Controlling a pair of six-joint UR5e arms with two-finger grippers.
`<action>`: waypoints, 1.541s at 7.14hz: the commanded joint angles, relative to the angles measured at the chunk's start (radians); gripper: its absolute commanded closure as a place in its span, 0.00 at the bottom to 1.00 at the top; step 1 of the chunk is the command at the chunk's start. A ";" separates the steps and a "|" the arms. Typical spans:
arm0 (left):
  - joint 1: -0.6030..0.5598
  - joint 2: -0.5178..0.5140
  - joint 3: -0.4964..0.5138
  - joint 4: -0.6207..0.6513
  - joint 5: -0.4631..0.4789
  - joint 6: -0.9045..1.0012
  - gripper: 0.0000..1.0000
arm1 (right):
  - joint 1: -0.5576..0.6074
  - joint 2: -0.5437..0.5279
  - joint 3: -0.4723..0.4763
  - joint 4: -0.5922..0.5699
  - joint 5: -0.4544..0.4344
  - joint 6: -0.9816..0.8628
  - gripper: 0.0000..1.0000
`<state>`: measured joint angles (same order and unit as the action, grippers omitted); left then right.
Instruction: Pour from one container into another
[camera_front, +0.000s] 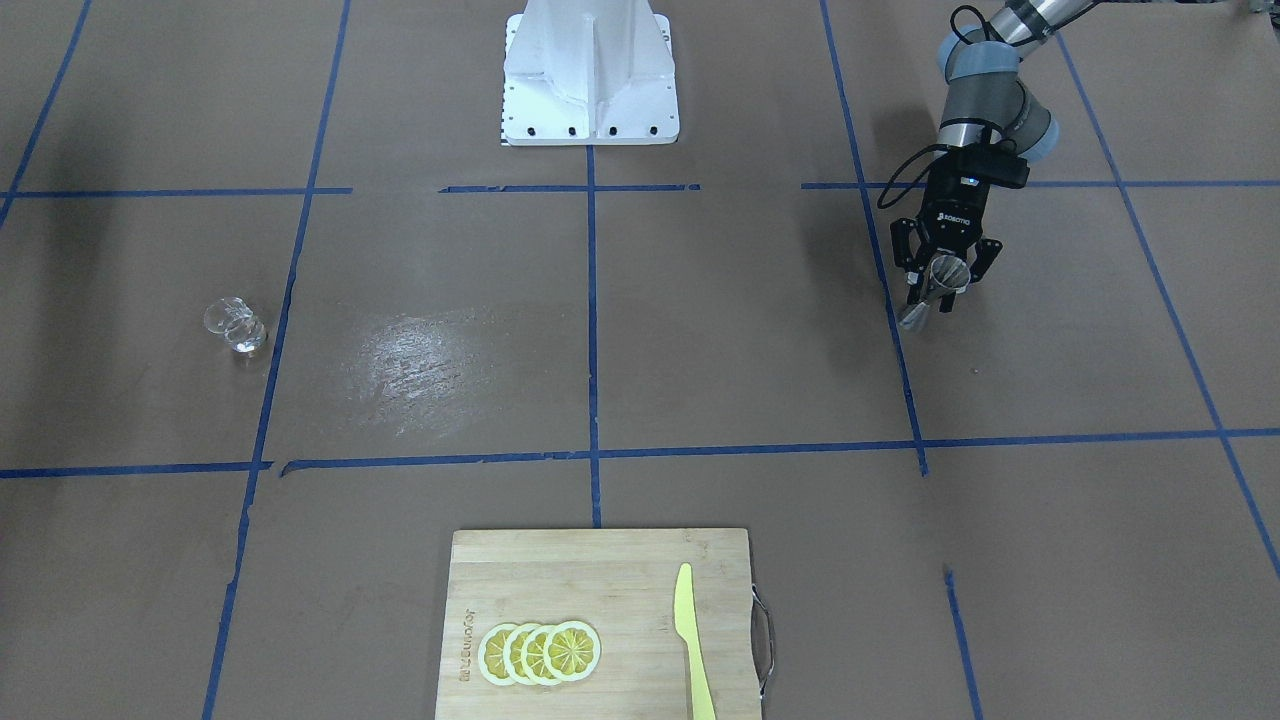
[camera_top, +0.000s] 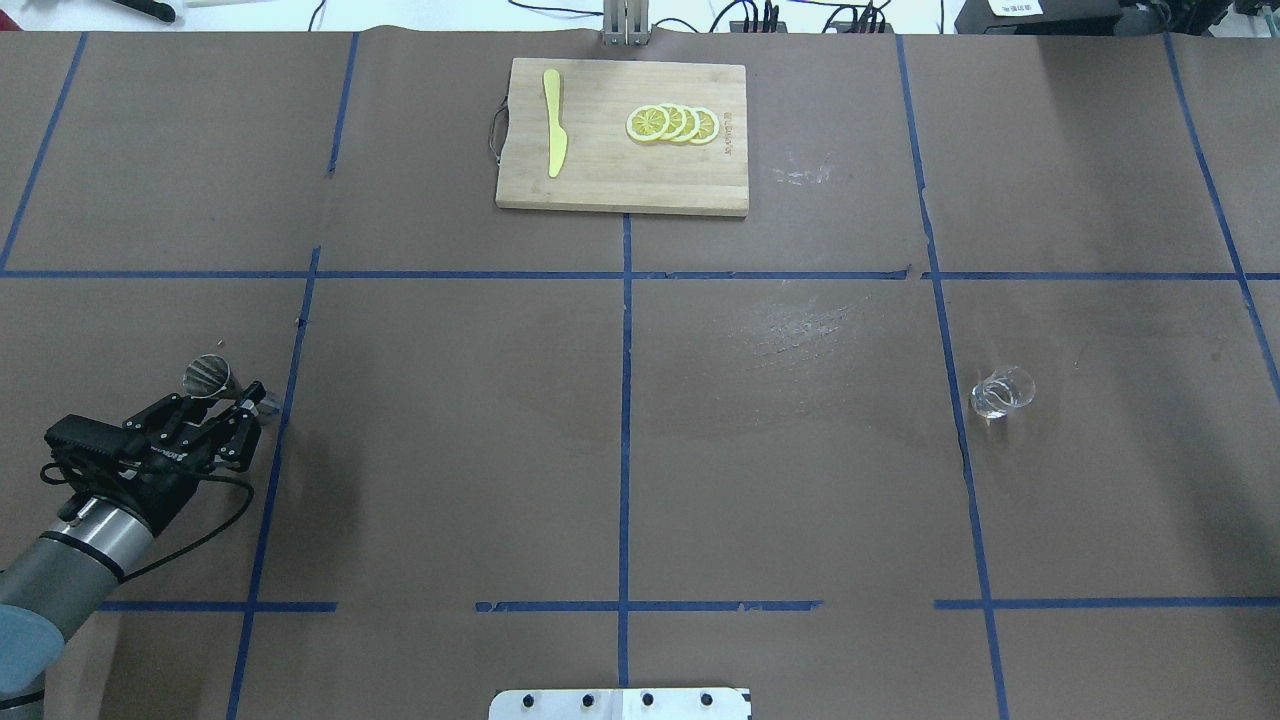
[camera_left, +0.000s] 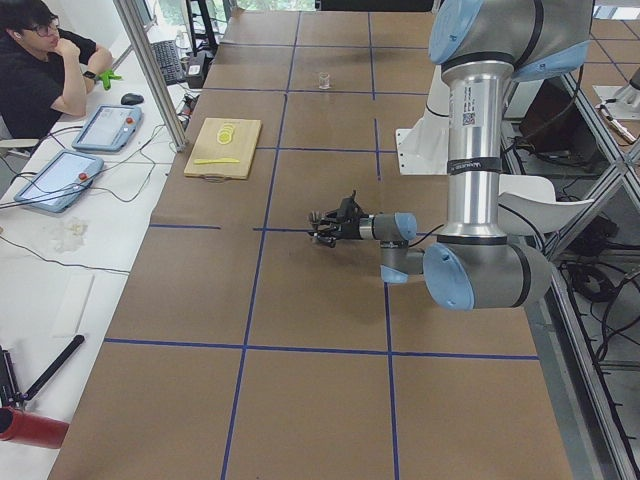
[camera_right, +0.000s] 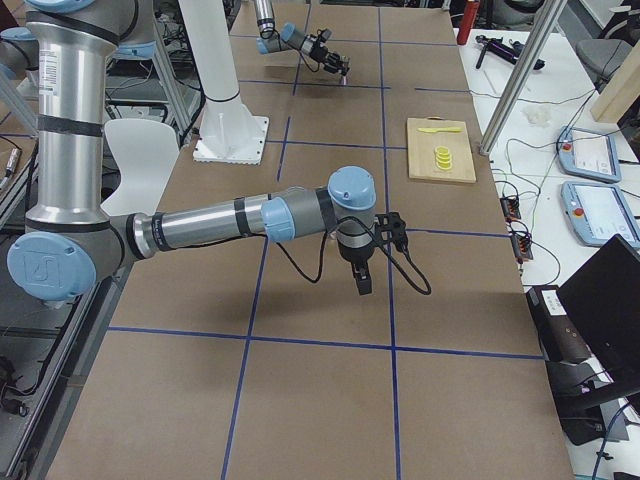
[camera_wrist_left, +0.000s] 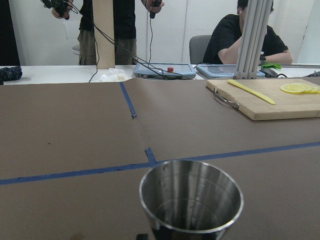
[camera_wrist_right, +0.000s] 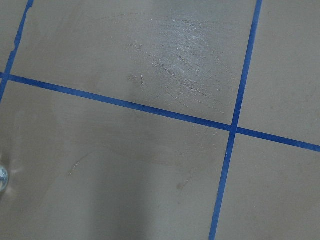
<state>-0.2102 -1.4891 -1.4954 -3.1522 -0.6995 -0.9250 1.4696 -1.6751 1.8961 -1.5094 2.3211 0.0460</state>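
Jigger (camera_wrist_left: 191, 200) is seen between the closing jaws of the left gripper (camera_front: 945, 280), standing on the left part of the table (camera_top: 640, 450); cup (camera_top: 1000, 392) is set well apart, at the right; the right gripper (camera_right: 361, 280) is spread

Desk: What does the left wrist camera lose?
Robot: The steel jigger (camera_wrist_left: 191, 200): the bottom edge cuts its lower cone, and my fingers around it fall outside the frame. Seen from across the worktop (camera_front: 700, 350), my left pincer (camera_front: 935, 292), still closing around it, covers its waist.
Desk: And on the right?
Robot: The glass cup (camera_wrist_right: 1, 179) is a sliver at the left edge of my right wrist view. My right pincer (camera_right: 361, 283) shows only from the worktop's end, its jaws spread wide.
Desk: Anything else clipped?
Robot: The cutting board (camera_front: 600, 580) and yellow knife (camera_front: 688, 630) run off the front view's bottom edge.
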 joint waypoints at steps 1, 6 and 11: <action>0.000 0.000 0.000 -0.002 0.000 0.000 0.57 | 0.000 0.000 0.000 0.000 0.000 0.000 0.00; 0.000 0.012 -0.017 -0.029 -0.012 0.008 1.00 | 0.000 0.002 0.000 0.000 0.000 0.000 0.00; -0.008 0.003 -0.019 -0.383 -0.222 0.377 1.00 | 0.000 0.005 0.001 0.002 0.000 0.000 0.00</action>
<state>-0.2128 -1.4825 -1.5142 -3.4563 -0.8232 -0.6040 1.4695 -1.6702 1.8968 -1.5079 2.3209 0.0460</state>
